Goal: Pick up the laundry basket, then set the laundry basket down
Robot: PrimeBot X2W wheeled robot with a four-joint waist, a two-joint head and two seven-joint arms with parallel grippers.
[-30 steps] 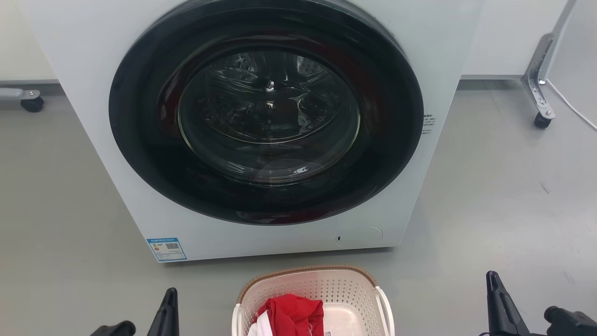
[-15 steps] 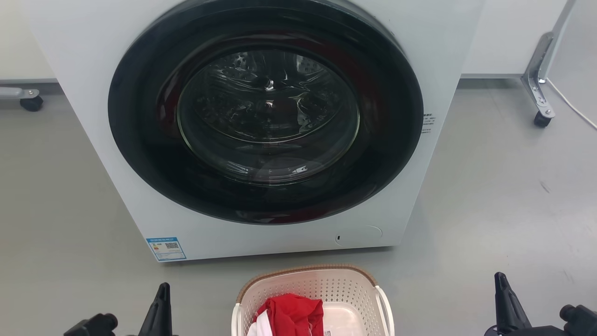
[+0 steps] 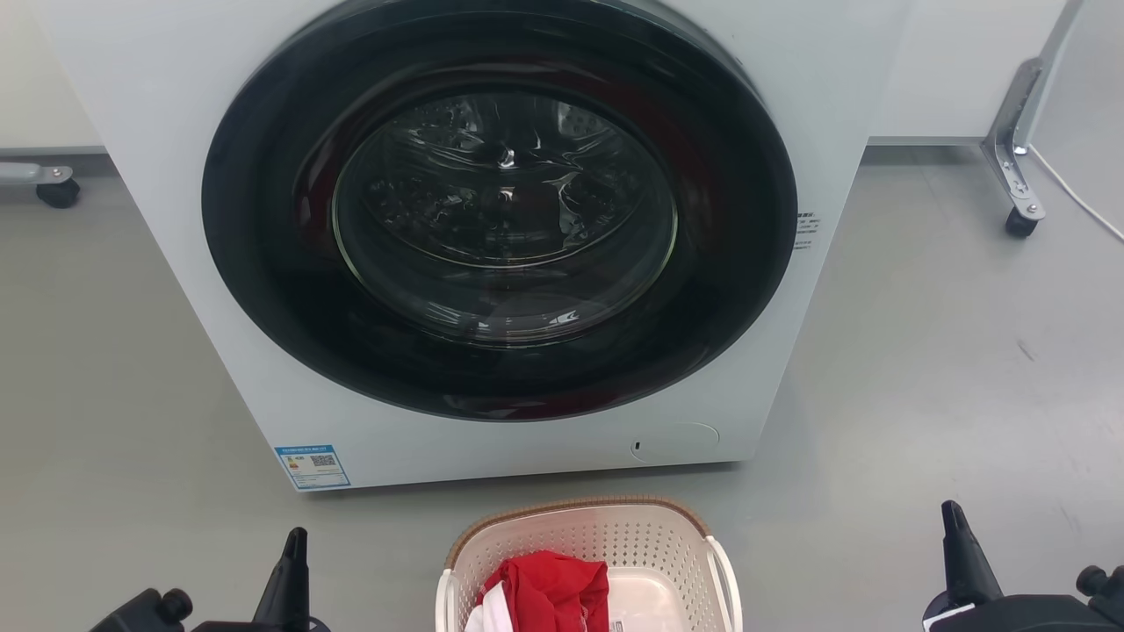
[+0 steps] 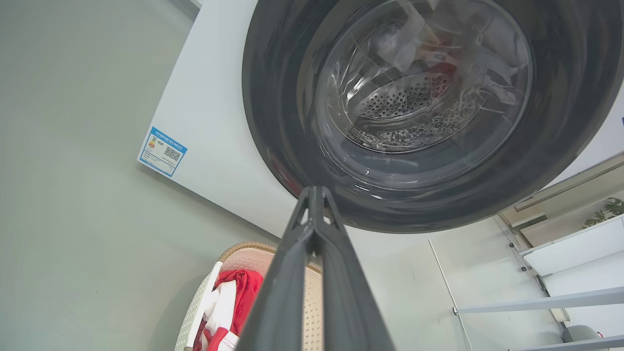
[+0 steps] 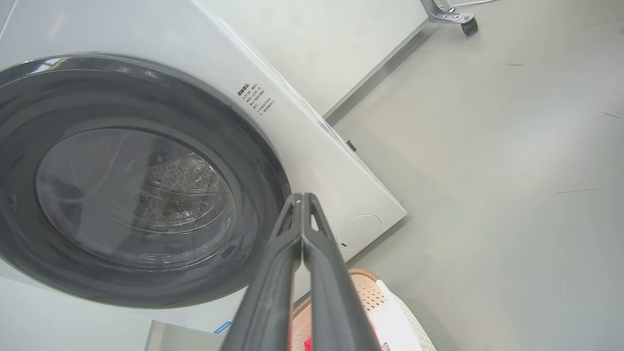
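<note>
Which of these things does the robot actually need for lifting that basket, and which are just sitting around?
Part of the job:
- laundry basket, on the floor
- left gripper and right gripper, both shut, one on each side of the basket and apart from it

Just there:
- washing machine
- red garment, lying in the basket
- wheeled metal frame

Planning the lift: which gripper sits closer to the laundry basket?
The left gripper: in the head view its gap to the laundry basket is clearly narrower than the right gripper's. Neither touches it.
</note>
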